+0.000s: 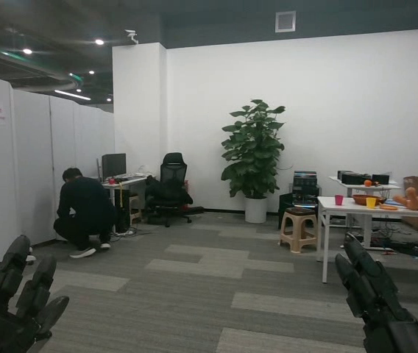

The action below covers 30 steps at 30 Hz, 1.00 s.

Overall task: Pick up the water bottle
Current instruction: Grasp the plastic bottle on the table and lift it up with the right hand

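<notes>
The view looked out across the room, so neither the table nor the water bottle showed; where the bottle stood could not be told. The left hand [14,309] and right hand [382,309] were raised at the bottom corners, fingers apart, holding nothing. Far beyond the left hand a person [84,213] crouched by a desk. A good reach would probably need the head dipped first, to find the bottle.
</notes>
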Each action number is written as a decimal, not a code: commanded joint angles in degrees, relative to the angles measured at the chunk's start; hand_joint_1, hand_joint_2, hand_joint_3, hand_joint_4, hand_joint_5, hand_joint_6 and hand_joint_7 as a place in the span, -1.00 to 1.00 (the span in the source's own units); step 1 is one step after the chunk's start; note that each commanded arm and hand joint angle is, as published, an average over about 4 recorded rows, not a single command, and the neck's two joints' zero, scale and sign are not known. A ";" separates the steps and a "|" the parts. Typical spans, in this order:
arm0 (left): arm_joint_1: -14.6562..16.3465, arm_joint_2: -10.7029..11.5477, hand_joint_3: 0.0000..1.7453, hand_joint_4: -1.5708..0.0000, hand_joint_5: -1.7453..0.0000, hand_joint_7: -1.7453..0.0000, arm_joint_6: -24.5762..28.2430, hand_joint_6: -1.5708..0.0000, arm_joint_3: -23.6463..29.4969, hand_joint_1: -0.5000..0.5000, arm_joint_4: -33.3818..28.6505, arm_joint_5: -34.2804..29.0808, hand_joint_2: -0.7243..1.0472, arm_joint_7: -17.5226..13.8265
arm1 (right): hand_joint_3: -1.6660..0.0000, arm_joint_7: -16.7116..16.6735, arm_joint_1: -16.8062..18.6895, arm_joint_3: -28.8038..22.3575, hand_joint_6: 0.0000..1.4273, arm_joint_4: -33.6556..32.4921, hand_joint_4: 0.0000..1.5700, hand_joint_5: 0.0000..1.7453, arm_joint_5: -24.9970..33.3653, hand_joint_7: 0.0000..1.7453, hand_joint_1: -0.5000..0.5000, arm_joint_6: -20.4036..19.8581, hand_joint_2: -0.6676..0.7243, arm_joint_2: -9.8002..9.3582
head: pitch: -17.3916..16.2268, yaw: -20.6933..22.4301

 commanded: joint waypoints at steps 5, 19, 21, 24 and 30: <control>0.08 -0.04 -0.90 1.00 0.88 1.00 0.07 1.00 -0.03 -1.00 -0.33 0.08 1.00 -0.20 | 0.95 0.09 -0.03 -0.18 -1.00 -0.02 -1.00 -1.00 0.61 -0.92 -0.75 -0.62 -0.09 0.07 | -6.59 0.21; 0.34 0.56 -0.93 1.00 0.88 1.00 0.09 1.00 -3.02 -1.00 4.04 -1.37 1.00 -0.71 | 1.00 5.05 4.32 -3.80 -1.00 2.13 -1.00 -1.00 3.22 -0.92 -0.75 5.03 -0.09 -1.40 | -36.43 -0.47; 0.34 0.62 -0.95 1.00 0.88 1.00 0.12 1.00 -3.46 -1.00 4.83 -1.41 1.00 -0.79 | 1.00 5.14 4.85 -4.73 -1.00 2.40 -1.00 -1.00 3.42 -0.92 -0.75 5.49 -0.09 -1.78 | -37.01 -0.72; 0.34 0.76 -0.93 1.00 0.88 1.00 0.12 1.00 -3.92 -1.00 5.67 -1.41 1.00 -0.82 | 1.00 5.14 5.55 -5.61 -1.00 2.40 -1.00 -1.00 4.43 -0.92 -0.75 6.35 -0.09 -2.21 | -38.08 -1.17; 0.34 0.76 -0.95 1.00 0.88 1.00 0.16 1.00 -4.30 -1.00 6.44 -1.41 1.00 -0.86 | 0.95 5.14 6.61 -6.29 -1.00 2.27 -1.00 -1.00 8.43 -0.92 -0.75 6.77 -0.09 -3.49 | -39.45 -1.21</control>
